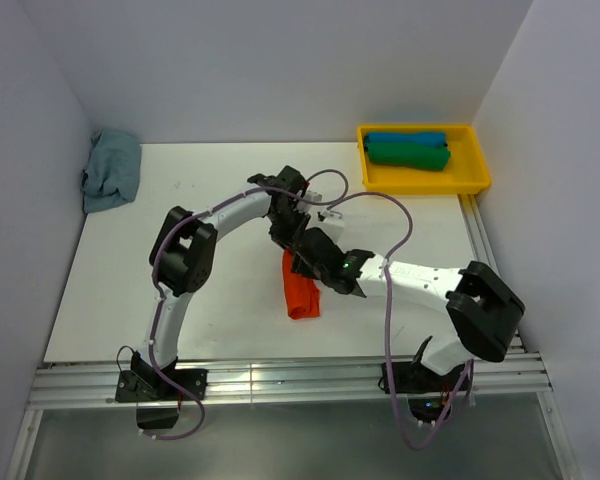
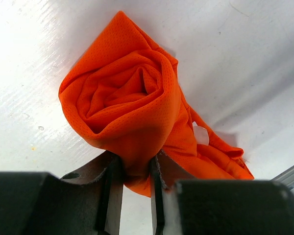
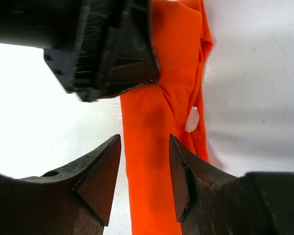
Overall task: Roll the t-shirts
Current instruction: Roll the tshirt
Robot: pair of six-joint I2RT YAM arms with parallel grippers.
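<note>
Orange shirt point(image 2: 127, 103), rolled: your left gripper point(image 2: 134, 164) clamps one end to stop unrolling, your right gripper point(image 3: 144, 142) straddles it, jaws apart.

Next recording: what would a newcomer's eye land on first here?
The bright orange-red t-shirt, rolled into a tube at mid-table, grabs the eye: the left gripper pinches one end of the roll and the right gripper stands open astride it. At the far right corner a yellow tray holds a rolled blue t-shirt and green t-shirt; a crumpled pale blue cloth lies far left.
</note>
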